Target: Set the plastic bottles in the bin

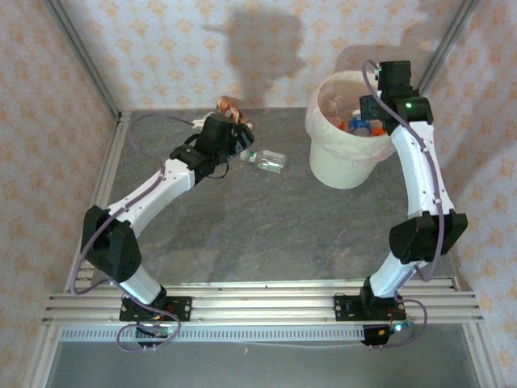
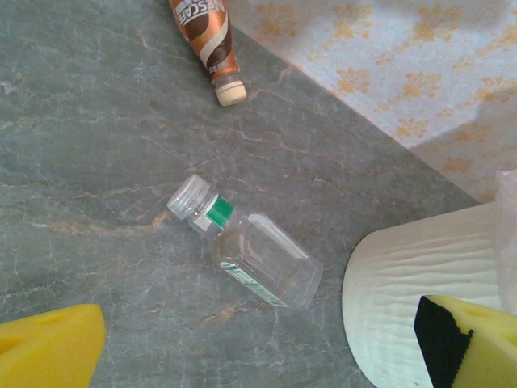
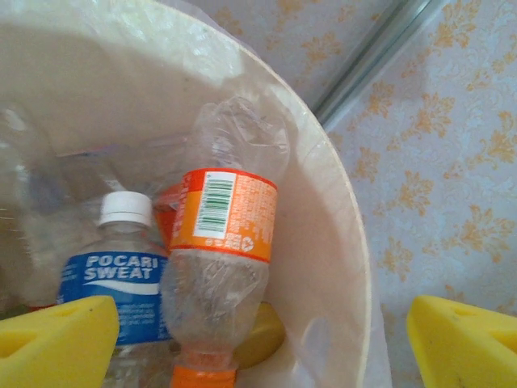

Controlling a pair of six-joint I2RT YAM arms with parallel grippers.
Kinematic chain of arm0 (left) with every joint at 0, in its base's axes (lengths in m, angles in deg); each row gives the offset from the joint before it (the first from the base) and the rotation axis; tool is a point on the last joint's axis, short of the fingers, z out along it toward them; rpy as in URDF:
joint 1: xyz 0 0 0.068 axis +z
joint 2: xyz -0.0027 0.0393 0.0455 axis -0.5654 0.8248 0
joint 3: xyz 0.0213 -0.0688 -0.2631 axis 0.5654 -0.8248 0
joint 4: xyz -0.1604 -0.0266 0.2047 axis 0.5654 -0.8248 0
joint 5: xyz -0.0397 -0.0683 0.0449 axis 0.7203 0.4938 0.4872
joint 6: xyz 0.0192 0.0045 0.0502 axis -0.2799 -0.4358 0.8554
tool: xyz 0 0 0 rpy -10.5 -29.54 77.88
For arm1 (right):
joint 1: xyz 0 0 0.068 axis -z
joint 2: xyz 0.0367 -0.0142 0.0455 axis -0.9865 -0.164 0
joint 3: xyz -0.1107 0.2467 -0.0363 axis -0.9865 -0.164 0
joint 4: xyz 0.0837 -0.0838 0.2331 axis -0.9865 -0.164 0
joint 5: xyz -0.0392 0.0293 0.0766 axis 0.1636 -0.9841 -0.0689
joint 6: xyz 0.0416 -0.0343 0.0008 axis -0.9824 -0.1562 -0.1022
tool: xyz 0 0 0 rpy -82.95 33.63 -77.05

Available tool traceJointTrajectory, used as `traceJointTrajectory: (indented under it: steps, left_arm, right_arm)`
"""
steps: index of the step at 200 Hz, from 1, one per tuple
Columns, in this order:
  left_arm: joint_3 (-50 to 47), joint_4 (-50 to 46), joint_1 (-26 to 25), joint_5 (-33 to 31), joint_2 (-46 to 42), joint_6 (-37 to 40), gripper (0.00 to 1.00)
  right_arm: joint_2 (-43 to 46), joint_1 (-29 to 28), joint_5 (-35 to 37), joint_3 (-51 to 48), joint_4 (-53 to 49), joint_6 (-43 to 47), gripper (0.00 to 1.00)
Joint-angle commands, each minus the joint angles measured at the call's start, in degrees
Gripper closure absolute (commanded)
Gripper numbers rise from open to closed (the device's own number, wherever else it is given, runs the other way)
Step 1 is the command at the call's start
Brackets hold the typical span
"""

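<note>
The right fingers [image 3: 56, 335] are spread wide above the bin [image 3: 343, 242] and the orange-label bottle [image 3: 222, 242] is lying inside, so that drop looks done. The left fingers [image 2: 48, 347], also wide, hover over a clear bottle [image 2: 254, 259] on the desk [image 2: 97, 121]. Next they need to go down and close across its body.

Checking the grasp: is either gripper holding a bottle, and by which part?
Nothing is held. The right gripper is open above the orange-label bottle lying in the bin; the left gripper is open over the clear bottle.

White arm links [image 1: 416, 162], black joints [image 1: 117, 250], lilac cables [image 1: 149, 121], yellow fingers [image 2: 48, 347], green status light [image 1: 409, 103].
</note>
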Motion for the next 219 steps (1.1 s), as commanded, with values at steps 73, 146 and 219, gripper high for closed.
traceJointTrajectory:
  steps: [73,146,219]
  left_arm:
    - [9.88,-3.73,1.79,10.06,13.18,-7.16,0.0]
    - [25.86,-16.29,2.6,10.04,30.6,-13.1,0.0]
    - [30.28,-19.04,3.89,8.64,37.84,-19.77,0.0]
  right_arm:
    - [23.47,-4.57,-24.43,-21.65,11.74,-10.77,0.01]
    - [39.63,-5.78,-40.38,-44.98,31.22,-22.22,0.01]
    - [39.12,-5.96,-39.49,-43.96,27.75,-20.13,0.01]
